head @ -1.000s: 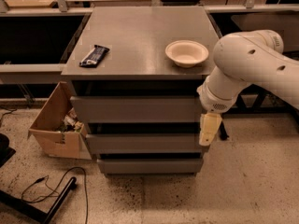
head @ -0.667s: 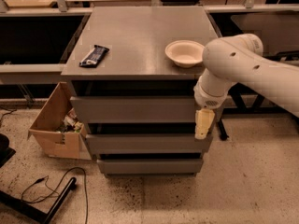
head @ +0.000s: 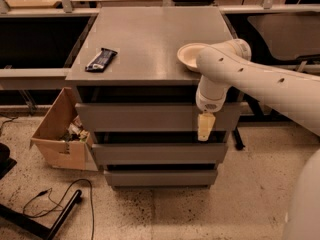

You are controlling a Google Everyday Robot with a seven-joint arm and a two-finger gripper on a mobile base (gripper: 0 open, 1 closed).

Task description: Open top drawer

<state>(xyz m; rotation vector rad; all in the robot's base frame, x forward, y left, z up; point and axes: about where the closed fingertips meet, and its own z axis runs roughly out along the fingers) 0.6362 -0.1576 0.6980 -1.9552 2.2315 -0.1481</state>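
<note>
Position | cream plastic gripper [head: 206, 126] before right end of wide matte-grey top drawer [head: 145, 117] front | grip: cannot tell | risk: handleless flat panel, gripper may slip off, drawer not opening

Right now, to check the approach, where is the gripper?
In the camera view, the gripper hangs in front of the right end of the top drawer, below the bowl on the cabinet top.

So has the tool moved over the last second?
Yes. The tool has moved down and in toward the top drawer, to in front of its right part.
</note>
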